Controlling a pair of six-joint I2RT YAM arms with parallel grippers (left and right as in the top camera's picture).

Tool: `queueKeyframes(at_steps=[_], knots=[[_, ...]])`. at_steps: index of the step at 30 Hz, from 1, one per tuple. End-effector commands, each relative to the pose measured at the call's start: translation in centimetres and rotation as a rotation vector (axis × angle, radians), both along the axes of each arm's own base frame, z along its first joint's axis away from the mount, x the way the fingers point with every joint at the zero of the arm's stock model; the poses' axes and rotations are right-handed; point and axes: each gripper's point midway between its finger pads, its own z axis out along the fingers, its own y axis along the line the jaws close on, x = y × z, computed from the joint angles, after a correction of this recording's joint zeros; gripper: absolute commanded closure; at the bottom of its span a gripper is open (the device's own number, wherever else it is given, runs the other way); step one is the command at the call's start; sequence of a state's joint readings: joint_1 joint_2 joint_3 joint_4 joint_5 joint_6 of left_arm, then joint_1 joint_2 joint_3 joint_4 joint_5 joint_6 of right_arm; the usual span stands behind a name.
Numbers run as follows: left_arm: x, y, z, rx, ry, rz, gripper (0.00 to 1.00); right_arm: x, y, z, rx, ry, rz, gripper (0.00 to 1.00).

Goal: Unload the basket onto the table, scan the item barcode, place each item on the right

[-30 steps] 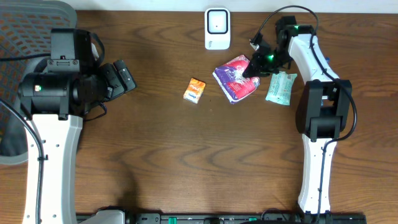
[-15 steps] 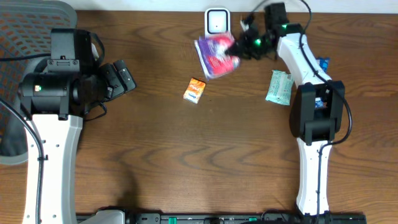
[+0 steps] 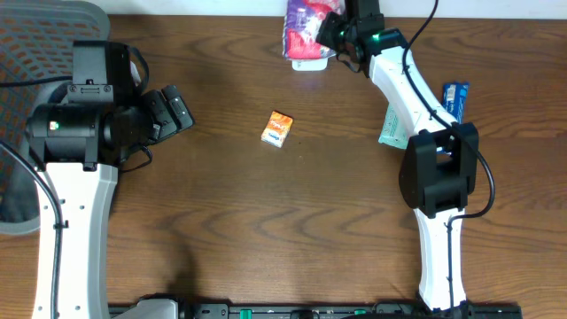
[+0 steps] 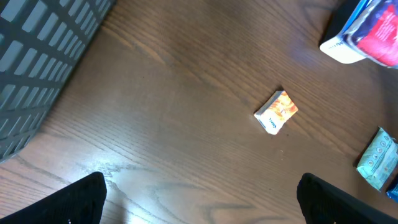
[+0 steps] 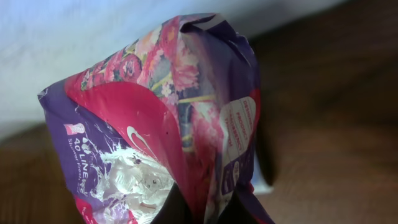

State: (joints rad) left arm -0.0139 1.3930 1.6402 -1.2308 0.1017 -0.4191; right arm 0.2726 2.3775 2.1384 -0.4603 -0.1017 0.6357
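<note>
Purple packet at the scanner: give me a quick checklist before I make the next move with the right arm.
1. Grip: the right gripper is shut on the purple packet - ok.
2. Position: the packet is held over the white scanner and covers most of it in the overhead view - ok.
3. Barcode facing the scanner: no barcode shows in any view - cannot tell.
4. Other arm: the left gripper is open, empty and far off to the left - ok.
5. Other items: the orange box and the green packet lie apart from the scanner - ok.
</note>
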Motion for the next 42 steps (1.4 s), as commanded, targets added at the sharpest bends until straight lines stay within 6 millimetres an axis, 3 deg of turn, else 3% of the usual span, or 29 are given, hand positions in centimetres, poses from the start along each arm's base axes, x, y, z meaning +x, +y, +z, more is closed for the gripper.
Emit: queueKeyframes(at_steps=[1, 5, 8, 10, 13, 15, 19, 20, 21, 22, 23, 24, 27, 29, 30, 31, 32, 33, 34, 40, 42], knots=[[-0.1, 0.2, 0.0, 0.007, 0.001, 0.005, 0.02, 1.4, -2.5, 2.6, 0.003, -0.072, -0.085, 0.99], [-0.1, 0.2, 0.0, 0.007, 0.001, 0.005, 0.02, 1.7, -4.7, 3.7, 0.03, -0.078, -0.094, 0.99], [-0.1, 0.2, 0.0, 0.007, 0.001, 0.005, 0.02, 1.4, -9.1, 5.3, 0.01, -0.067, -0.173, 0.99], [-0.1, 0.2, 0.0, 0.007, 0.001, 0.005, 0.02, 0.8, -12.9, 6.5, -0.018, -0.056, -0.25, 0.99], [-0.1, 0.2, 0.0, 0.007, 0.001, 0.005, 0.02, -1.4, -20.9, 8.4, -0.06, -0.011, -0.396, 0.99], [-0.1, 0.2, 0.0, 0.007, 0.001, 0.005, 0.02, -2.8, -25.0, 8.8, -0.102, 0.017, -0.437, 0.99], [-0.1, 0.2, 0.0, 0.007, 0.001, 0.005, 0.02, -7.1, -33.4, 7.1, -0.201, 0.155, -0.549, 0.99], [-0.1, 0.2, 0.0, 0.007, 0.001, 0.005, 0.02, -9.3, -36.3, 5.9, -0.242, 0.238, -0.616, 0.99], [-0.1, 0.2, 0.0, 0.007, 0.001, 0.005, 0.02, -10.2, -37.3, 5.4, -0.259, 0.27, -0.642, 0.99], [-0.1, 0.2, 0.0, 0.007, 0.001, 0.005, 0.02, -12.8, -40.5, 4.2, -0.316, 0.36, -0.724, 0.99], [-0.1, 0.2, 0.0, 0.007, 0.001, 0.005, 0.02, -13.3, -41.0, 4.0, -0.329, 0.376, -0.739, 0.99], [-0.1, 0.2, 0.0, 0.007, 0.001, 0.005, 0.02, -15.4, -43.7, 3.1, -0.386, 0.44, -0.809, 0.99], [-0.1, 0.2, 0.0, 0.007, 0.001, 0.005, 0.02, -18.1, -47.3, 2.1, -0.463, 0.517, -0.904, 0.99], [-0.1, 0.2, 0.0, 0.007, 0.001, 0.005, 0.02, -19.6, -49.5, 1.6, -0.507, 0.555, -0.957, 0.98], [-0.1, 0.2, 0.0, 0.007, 0.001, 0.005, 0.02, -20.0, -50.1, 1.5, -0.509, 0.563, -0.971, 0.91], [-0.1, 0.2, 0.0, 0.007, 0.001, 0.005, 0.02, -20.5, -50.8, 0.9, -0.505, 0.579, -0.983, 0.68], [-0.1, 0.2, 0.0, 0.007, 0.001, 0.005, 0.02, -20.7, -51.1, 0.5, -0.487, 0.587, -0.983, 0.33], [-0.1, 0.2, 0.0, 0.007, 0.001, 0.005, 0.02, -20.8, -51.1, 0.0, -0.467, 0.595, -0.973, 0.09], [-0.1, 0.2, 0.0, 0.007, 0.001, 0.005, 0.02, -20.7, -50.9, -0.4, -0.443, 0.603, -0.944, 0.01], [-0.1, 0.2, 0.0, 0.007, 0.001, 0.005, 0.02, -20.8, -49.5, -0.5, -0.42, 0.628, -0.891, 0.01], [-0.1, 0.2, 0.0, 0.007, 0.001, 0.005, 0.02, -19.7, -47.6, -0.3, -0.389, 0.613, -0.799, 0.01]])
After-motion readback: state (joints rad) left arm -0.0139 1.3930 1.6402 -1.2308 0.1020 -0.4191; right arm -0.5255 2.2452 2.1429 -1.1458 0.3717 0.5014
